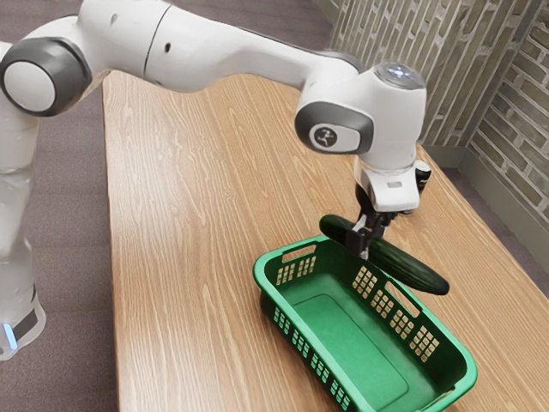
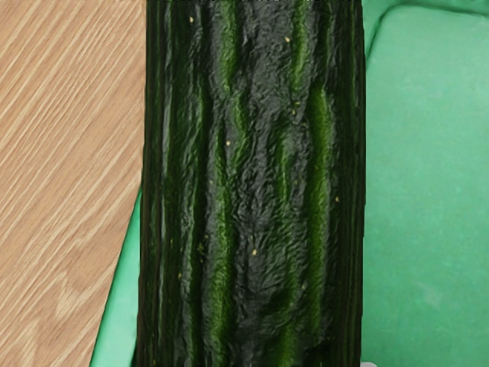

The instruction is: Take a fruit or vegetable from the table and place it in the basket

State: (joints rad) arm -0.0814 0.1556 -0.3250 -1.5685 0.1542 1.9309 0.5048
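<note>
Dark green and ridged, one cucumber (image 2: 252, 183) runs across the wrist view close to the camera. One black two-finger gripper (image 1: 364, 247) has it pinched from both sides, the fingers apart only by the thickness of the cucumber between them. The grip is nearer the cucumber's end at the exterior view's left than the other end.

With the one green basket (image 1: 343, 330) as landmark, the gripper points down above its long side farther from the arm's base. The cucumber is above that same side, roughly along it but slightly askew. On one side of the cucumber the wrist view shows the basket's inner floor; on the other, part of its rim and bare wood. Whether the cucumber touches the rim, I cannot tell.

The basket stands upright, with grid openings and handle slots in its walls. Beneath it is one wood-grained table (image 1: 189, 215). Beyond the basket, beside my hand, is a dark object (image 1: 423, 174) with a pale top, partly hidden; I cannot tell what it is. Farther beyond the basket is a brick wall (image 1: 420, 69).
</note>
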